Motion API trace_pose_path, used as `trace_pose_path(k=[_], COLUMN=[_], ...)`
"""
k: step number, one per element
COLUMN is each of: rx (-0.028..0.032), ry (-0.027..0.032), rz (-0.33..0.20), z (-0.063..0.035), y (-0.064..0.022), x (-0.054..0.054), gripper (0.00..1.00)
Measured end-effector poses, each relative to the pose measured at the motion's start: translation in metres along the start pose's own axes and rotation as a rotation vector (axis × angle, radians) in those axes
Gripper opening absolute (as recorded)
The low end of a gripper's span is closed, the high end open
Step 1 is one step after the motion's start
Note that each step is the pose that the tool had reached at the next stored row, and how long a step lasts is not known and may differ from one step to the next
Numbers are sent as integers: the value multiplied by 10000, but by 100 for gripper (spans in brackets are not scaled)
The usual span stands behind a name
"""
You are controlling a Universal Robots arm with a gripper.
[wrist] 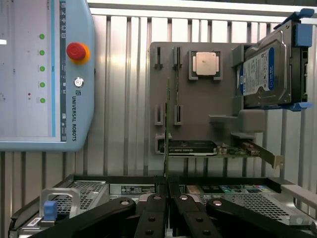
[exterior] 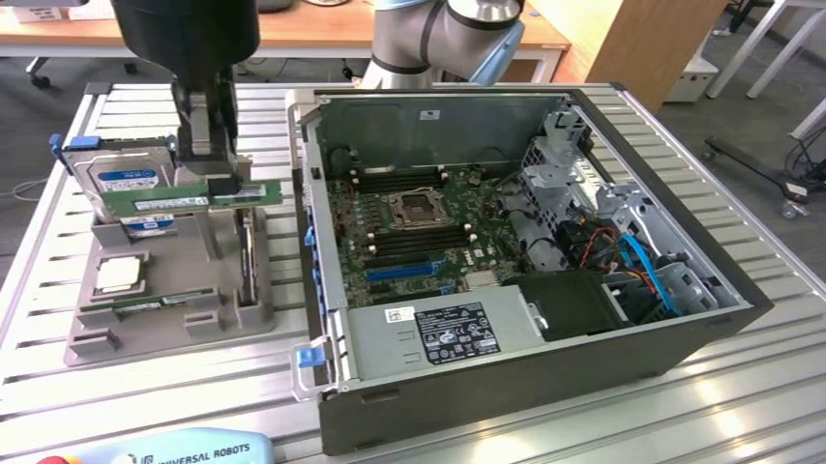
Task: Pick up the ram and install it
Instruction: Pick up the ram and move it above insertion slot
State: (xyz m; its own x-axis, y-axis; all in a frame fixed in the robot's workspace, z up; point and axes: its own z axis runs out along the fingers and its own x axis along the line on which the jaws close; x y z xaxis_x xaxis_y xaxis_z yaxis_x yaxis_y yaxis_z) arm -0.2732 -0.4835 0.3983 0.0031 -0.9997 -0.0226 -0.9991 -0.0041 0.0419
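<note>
UR arm (exterior: 446,34): silver-grey joint w/ pale-blue cap; gripper (wrist: 167,191) black, linkage bars w/ silver screws.

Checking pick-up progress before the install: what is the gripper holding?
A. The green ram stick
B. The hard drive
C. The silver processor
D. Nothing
A: the gripper is shut on the ram, holding it above the gray holder, on the exterior view's left of the open case.
</note>
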Motion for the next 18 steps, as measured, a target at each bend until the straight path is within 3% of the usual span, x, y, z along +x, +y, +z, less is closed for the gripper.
trace_pose_path(k=[11, 18], rx=[0, 0], ry=[0, -3], rz=[-1, -1], z=[-11, -20], y=[-258, -470], x=[1, 2], gripper=[12, 12])
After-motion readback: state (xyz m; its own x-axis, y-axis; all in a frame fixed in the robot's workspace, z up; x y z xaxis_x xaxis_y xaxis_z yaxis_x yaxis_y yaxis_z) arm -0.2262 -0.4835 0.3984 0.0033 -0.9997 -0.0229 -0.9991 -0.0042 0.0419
